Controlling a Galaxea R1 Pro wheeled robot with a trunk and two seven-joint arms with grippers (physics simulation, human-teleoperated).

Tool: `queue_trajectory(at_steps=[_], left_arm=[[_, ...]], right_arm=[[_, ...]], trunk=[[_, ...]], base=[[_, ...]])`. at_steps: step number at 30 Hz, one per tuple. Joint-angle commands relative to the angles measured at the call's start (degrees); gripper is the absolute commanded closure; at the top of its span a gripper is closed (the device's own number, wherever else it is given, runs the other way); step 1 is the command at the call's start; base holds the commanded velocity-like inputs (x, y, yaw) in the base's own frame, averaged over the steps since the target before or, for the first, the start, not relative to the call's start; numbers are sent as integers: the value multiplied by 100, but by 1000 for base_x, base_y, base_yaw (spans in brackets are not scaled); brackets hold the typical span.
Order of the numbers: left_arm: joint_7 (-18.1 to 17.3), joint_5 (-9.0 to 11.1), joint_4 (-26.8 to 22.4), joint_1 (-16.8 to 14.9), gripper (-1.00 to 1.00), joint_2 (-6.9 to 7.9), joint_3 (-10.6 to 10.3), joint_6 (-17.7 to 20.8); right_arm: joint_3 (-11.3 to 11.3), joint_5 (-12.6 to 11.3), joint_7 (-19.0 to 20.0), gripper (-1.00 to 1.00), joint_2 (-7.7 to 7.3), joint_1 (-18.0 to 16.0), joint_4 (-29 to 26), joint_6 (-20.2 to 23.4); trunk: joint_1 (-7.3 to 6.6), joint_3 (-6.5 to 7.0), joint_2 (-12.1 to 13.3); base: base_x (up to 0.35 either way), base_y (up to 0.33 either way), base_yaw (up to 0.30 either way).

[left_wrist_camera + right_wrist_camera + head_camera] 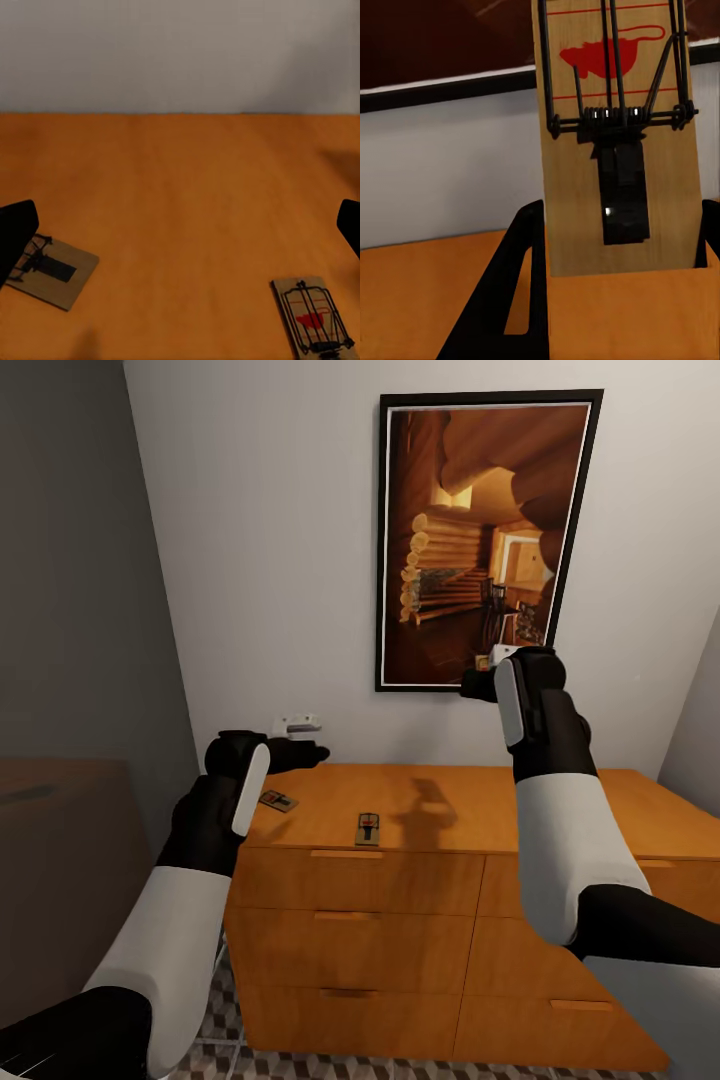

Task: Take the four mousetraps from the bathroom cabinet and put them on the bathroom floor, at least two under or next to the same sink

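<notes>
Right claw (619, 300) is up high in front of the framed picture (480, 540), and it's clamped on a mousetrap (615, 142) — the board stands upright between the two dark fingers (510, 300), red mouse print and spring bar facing the wrist camera. Lifted well clear of the cabinet (440, 880), which reads as carrying height, so the trap doesn't drag across the wood on the way off.

Left claw (295, 752) hovers low over the cabinet's left end, jaws spread wide, nothing between them; in the wrist view its dark fingertips (16, 229) sit at either edge. Two more mousetraps lie flat on the orange-brown top: one (51, 270) just beside the left fingertip, the other (313, 324) nearer the front edge, well apart from the first. That open stance isn't lined up with either one.

A small white piece shows behind the left claw; it's part of the gripper itself.

Bathroom floor (300, 1065), cube-patterned, peeks out below the drawers — no traps visible on that strip yet
</notes>
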Motion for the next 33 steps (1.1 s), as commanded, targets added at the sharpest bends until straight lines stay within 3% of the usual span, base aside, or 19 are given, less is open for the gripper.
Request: queue_trajectory(at_steps=[1, 15, 24, 33], left_arm=[[17, 37, 1, -4, -100, 0, 2, 24], [21, 35, 76, -4, -100, 13, 2, 33], [17, 10, 139, -4, -100, 8, -11, 19], [33, -11, 119, -4, -100, 15, -16, 48]], right_arm=[[-11, -6, -1, 100, 13, -5, -4, 20], [-20, 3, 5, 100, -11, -30, 510, 20], [-22, 31, -3, 100, -34, -30, 559, 20], [-22, 31, -10, 100, -31, -24, 562, 20]], trunk=[[0, -7, -4], [0, -7, -4], [0, -7, -4], [0, -7, -4]], base=[[0, 0, 0], [0, 0, 0], [-2, 0, 0], [-249, 0, 0]])
